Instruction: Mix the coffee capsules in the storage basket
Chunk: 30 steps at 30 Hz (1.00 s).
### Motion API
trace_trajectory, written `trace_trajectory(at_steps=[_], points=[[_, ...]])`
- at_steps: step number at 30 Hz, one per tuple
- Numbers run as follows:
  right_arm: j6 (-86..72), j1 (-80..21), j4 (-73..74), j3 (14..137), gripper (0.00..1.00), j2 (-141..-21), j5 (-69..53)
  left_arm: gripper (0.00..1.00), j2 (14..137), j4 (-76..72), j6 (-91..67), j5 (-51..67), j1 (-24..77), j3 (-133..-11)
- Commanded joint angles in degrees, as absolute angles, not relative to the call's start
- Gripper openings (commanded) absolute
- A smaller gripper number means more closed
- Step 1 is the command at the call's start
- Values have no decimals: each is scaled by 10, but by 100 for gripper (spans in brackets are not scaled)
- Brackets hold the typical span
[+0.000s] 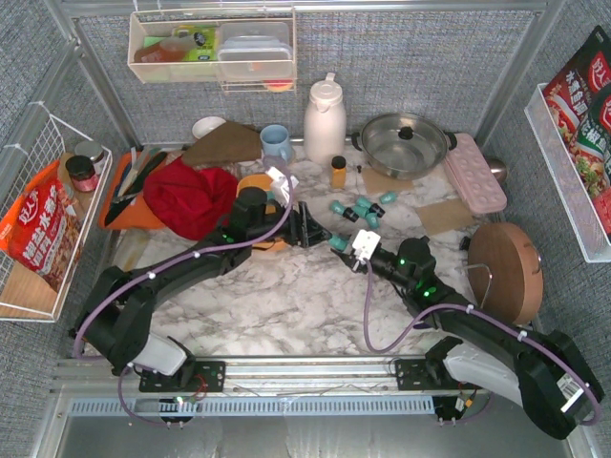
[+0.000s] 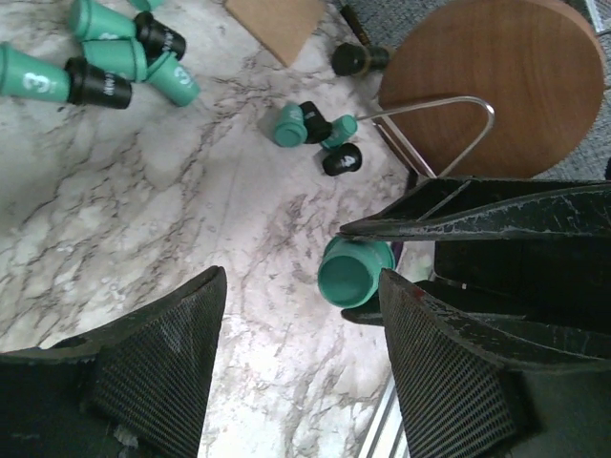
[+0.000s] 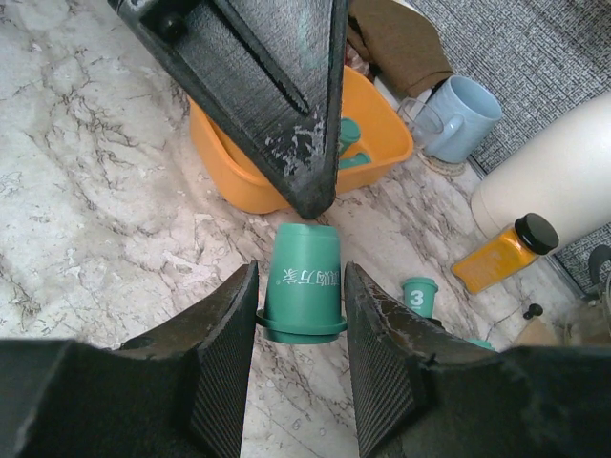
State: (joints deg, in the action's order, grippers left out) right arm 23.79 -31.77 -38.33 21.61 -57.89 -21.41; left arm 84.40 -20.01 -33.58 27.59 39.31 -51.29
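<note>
Two arms meet over the middle of the bench [image 1: 286,298] in the overhead view. The right jaws pinch a teal capsule [image 1: 340,244], and the left jaws stand spread just beside it. The storage basket [image 1: 254,182] lies under the left wrist, mostly hidden, next to a red cloth [image 1: 196,198]. Loose coffee capsules [image 1: 359,210] — teal and black — lie clustered on the marble beyond the jaws, near an amber bottle [image 1: 338,172].

From the left wrist, the left jaws are wide apart with the teal capsule at their tips. The teal capsule [image 2: 353,274] shows its closed end between the two dark fingers of the right arm, high over the bench. More coffee capsules [image 2: 105,59] lie at the upper left, a smaller knot of them sits near a wooden disc [image 2: 496,86].

From the right wrist, the right jaws press on both sides of the teal capsule [image 3: 304,281], rim toward the camera. One left finger crosses above it. Beyond it sits the storage basket [image 3: 387,129] with teal coffee capsules [image 3: 349,143] inside — a blue mug [image 3: 456,113] stands behind it.
</note>
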Motion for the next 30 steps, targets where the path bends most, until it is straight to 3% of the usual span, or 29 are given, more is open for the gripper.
trace_trajectory(at_steps=[1, 13, 22, 30], points=[[246, -320, -404, 217, 26, -572, -220, 73, 856, -249, -352, 320, 400, -515], [252, -323, -393, 220, 26, -565, -222, 67, 876, -248, -351, 334, 420, -535], [259, -324, -393, 220, 26, -566, -217, 57, 893, -247, -353, 345, 430, -548], [262, -324, -393, 219, 26, -569, -211, 40, 901, -240, -352, 358, 433, -558]])
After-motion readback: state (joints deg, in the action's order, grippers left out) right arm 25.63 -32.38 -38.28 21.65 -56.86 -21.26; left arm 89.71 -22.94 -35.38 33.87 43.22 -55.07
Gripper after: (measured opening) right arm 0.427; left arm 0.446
